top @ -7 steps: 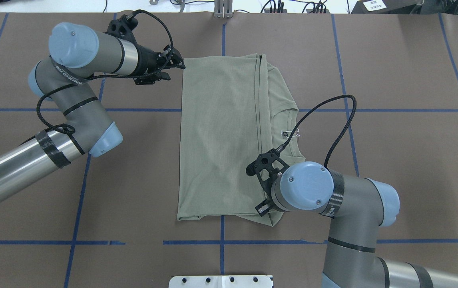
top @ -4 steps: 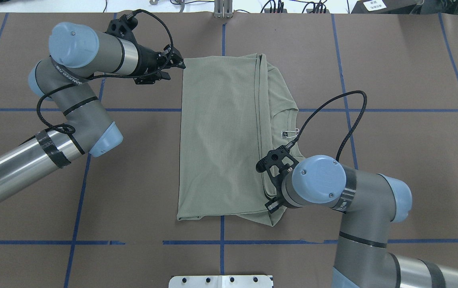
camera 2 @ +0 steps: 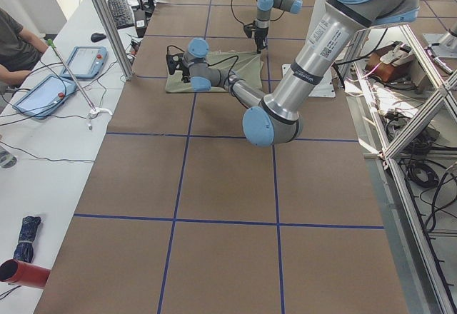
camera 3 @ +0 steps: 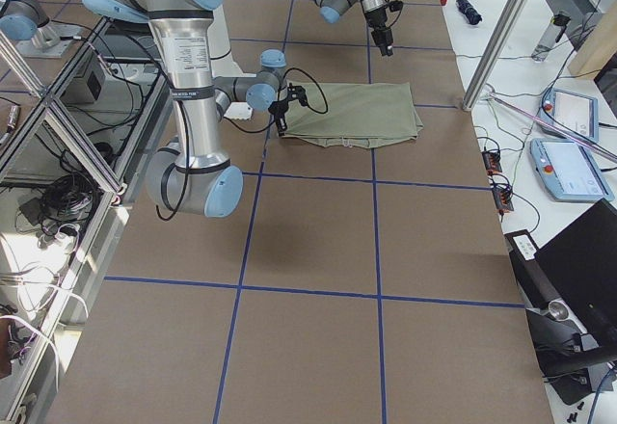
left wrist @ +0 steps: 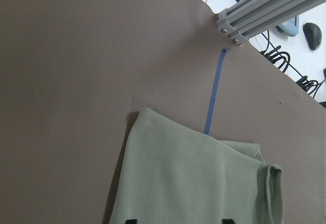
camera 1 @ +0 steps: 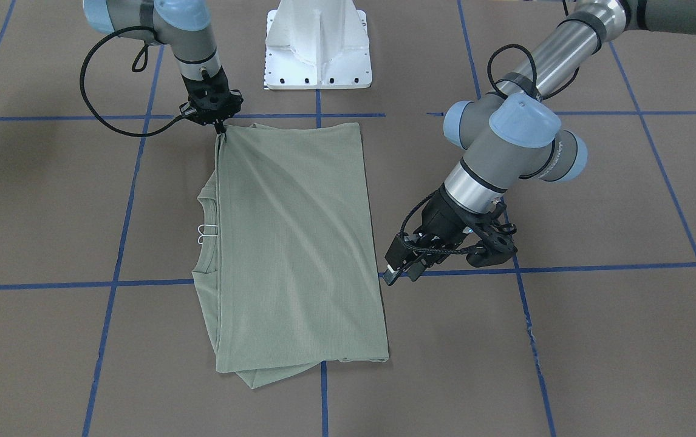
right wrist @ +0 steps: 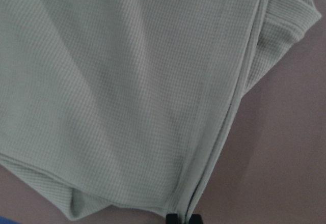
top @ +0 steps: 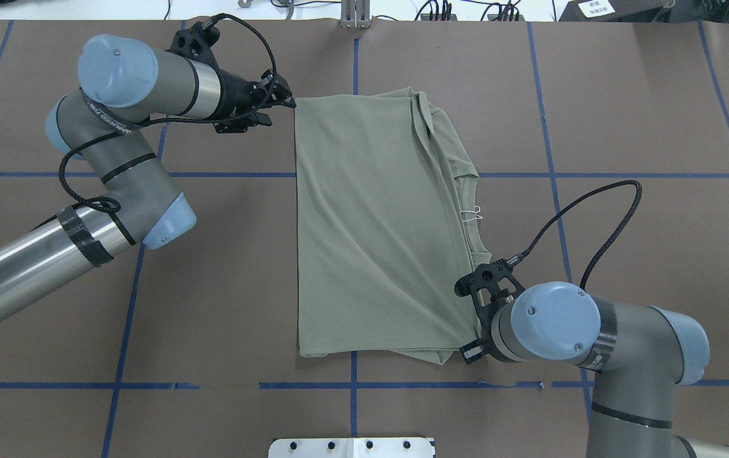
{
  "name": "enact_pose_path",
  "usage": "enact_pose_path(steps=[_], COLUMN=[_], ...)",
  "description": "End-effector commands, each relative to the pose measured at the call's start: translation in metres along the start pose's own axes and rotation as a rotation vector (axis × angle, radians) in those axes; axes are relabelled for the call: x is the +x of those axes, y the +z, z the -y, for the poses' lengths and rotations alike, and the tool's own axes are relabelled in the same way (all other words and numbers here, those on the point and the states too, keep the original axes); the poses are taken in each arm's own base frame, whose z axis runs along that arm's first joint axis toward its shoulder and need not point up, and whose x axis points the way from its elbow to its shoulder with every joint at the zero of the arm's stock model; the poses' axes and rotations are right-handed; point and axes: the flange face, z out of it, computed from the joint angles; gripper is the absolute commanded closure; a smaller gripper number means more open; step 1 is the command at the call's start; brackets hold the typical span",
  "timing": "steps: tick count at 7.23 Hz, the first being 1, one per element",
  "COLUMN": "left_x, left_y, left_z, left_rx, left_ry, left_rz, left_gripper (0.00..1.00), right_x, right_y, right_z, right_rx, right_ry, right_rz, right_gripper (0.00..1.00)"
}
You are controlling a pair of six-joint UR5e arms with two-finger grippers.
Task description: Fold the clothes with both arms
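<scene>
A sage-green long-sleeved knit shirt point(top: 371, 222) lies folded into a tall rectangle across the middle of the table, well inside all four edges. Its long sides run from the robot-side edge toward the far edge. The table is covered in a matte brown sheet point(top: 625, 95) marked into squares by blue tape lines point(top: 212, 174).

The right wrist view shows the cloth as a fine waffle-like rib, soft and limp, with a stitched hem along the folded edge. The top layer is nearly smooth. On the side toward the table's right end a second layer sticks out, showing the curved ribbed neckline point(camera 1: 205, 203) and a small white tag loop point(camera 1: 205, 232). At the shirt's far end a rounded corner of the lower layer point(camera 1: 257, 379) pokes out past the top one.

The right gripper point(camera 1: 220, 124), black and two-fingered, has its fingertips point(right wrist: 173, 218) pressed together on the hem at the shirt's robot-side corner. Long diagonal creases fan out from that pinch across the fabric.

The left gripper point(camera 1: 401, 274) sits just beside the shirt's opposite long edge, near its far corner. Its fingers are spread apart and hold nothing.

A white metal pedestal base point(camera 1: 317, 42) stands at the table's robot-side edge.
</scene>
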Motion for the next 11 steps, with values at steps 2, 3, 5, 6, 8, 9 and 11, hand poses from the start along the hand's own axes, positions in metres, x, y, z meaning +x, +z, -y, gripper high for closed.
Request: enact_pose_path(steps=[2, 3, 5, 6, 8, 9, 11], left_x=[-0.001, 0.0, -0.001, -0.001, -0.001, -0.002, -0.002], left_y=[0.0, 0.0, 0.0, 0.0, 0.0, 0.0, 0.0], left_z=[0.0, 0.0, 0.0, 0.0, 0.0, 0.0, 0.0], left_rx=[-0.001, 0.0, 0.0, 0.0, 0.0, -0.001, 0.0], left_ry=[-0.002, -0.003, -0.003, -0.003, -0.003, -0.004, -0.004], left_rz=[0.0, -0.001, 0.0, 0.0, 0.0, 0.002, 0.002], left_gripper=[0.37, 0.36, 0.37, 0.36, 0.36, 0.36, 0.36], right_x=[-0.004, -0.004, -0.011, -0.015, -0.014, -0.011, -0.016], right_y=[-0.007, -0.013, -0.028, -0.028, -0.01, 0.001, 0.005], right_z=[0.01, 0.016, 0.031, 0.037, 0.038, 0.037, 0.039], right_rx=[0.016, 0.028, 0.061, 0.073, 0.06, 0.055, 0.07], right_ry=[0.028, 0.066, 0.363, 0.508, 0.718, 0.803, 0.869], right_rz=[0.01, 0.02, 0.056, 0.061, 0.037, 0.018, 0.069], right_gripper=[0.37, 0.27, 0.25, 0.25, 0.25, 0.24, 0.12])
